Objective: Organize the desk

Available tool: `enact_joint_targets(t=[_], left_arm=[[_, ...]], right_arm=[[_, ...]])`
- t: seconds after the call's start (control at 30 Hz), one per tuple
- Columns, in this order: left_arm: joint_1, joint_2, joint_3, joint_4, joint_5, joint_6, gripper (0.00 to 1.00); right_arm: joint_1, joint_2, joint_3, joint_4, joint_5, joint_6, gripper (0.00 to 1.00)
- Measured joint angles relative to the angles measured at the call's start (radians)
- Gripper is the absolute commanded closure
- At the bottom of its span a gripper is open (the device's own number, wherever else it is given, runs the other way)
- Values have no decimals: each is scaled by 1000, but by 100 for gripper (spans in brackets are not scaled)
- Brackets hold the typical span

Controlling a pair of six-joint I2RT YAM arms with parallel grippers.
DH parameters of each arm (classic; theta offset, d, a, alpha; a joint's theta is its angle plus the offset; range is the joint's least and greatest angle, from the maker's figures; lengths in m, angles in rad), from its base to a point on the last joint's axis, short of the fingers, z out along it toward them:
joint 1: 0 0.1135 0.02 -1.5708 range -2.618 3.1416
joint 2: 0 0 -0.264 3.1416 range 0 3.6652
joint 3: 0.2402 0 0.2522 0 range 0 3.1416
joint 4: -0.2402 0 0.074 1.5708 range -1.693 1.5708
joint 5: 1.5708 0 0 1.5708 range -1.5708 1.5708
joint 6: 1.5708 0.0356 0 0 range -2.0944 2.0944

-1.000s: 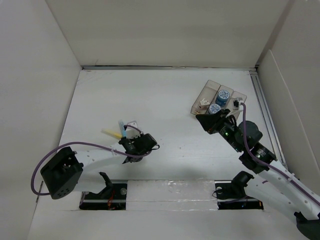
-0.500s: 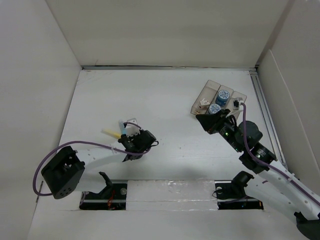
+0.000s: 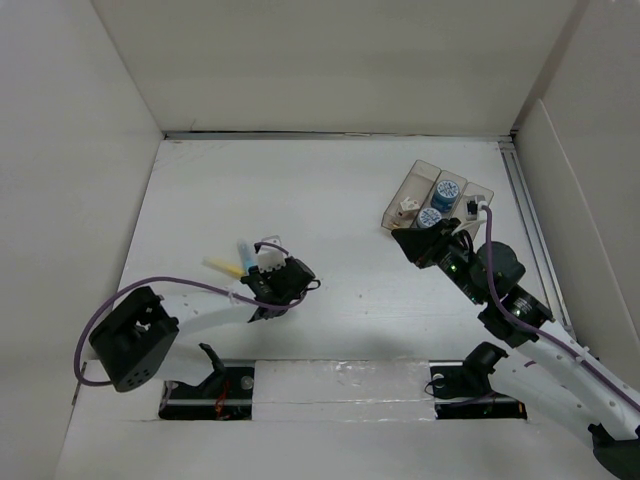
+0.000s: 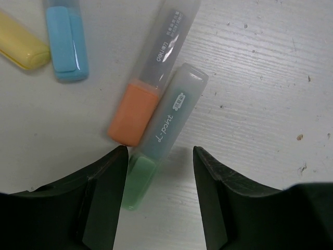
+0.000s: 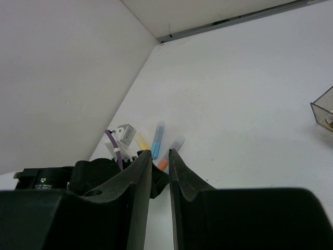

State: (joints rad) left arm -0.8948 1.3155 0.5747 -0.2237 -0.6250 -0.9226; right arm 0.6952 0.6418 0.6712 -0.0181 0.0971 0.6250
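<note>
The desk is a white plank tabletop with white walls around it. Several highlighters lie at its left: yellow, blue, orange and green. My left gripper is open and hangs low over them. Its jaws straddle the green highlighter's coloured end, which lies against the left finger with a wide gap to the right finger. My right gripper hovers beside the clear tray. It is open only a narrow slit with nothing in it.
The clear three-compartment tray holds two blue rolls and a small pale item; its corner shows in the right wrist view. A metal rail runs along the right wall.
The left wrist has edged slightly forward and right over the highlighters, and its jaws have narrowed a little. The right arm, tray and highlighters have not moved.
</note>
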Motion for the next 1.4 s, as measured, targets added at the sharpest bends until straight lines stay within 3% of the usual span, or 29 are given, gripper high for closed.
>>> enact_joint_targets(t=[0.1, 0.23, 0.3, 0.33, 0.53, 0.87, 1.13, 1.17, 1.3, 1.4], left_arm=[[0, 18, 0, 9, 13, 6, 52], [-5, 45, 1, 20, 20, 12, 62], [-13, 51, 5, 26, 21, 13, 74], [-19, 56, 8, 27, 21, 13, 75], [-36, 74, 24, 37, 23, 5, 100], [-109, 19, 65, 22, 40, 10, 100], [-190, 151, 412, 162, 129, 146, 100], [-192, 199, 476, 188, 148, 168, 100], [-193, 418, 740, 269, 230, 256, 100], [-195, 618, 1003, 287, 299, 309, 100]], right_arm=[[0, 0, 0, 0, 0, 0, 72], [0, 0, 0, 0, 1, 0, 65], [0, -2, 0, -1, 11, 0, 61], [0, -2, 0, -1, 11, 0, 61], [0, -26, 1, -5, 29, -1, 59], [0, -26, 29, -44, 72, -11, 59], [0, -51, 172, -60, 95, -30, 62], [0, -56, 193, -60, 96, -31, 66], [0, -68, 276, -57, 102, -49, 100], [0, -63, 332, -58, 103, -54, 100]])
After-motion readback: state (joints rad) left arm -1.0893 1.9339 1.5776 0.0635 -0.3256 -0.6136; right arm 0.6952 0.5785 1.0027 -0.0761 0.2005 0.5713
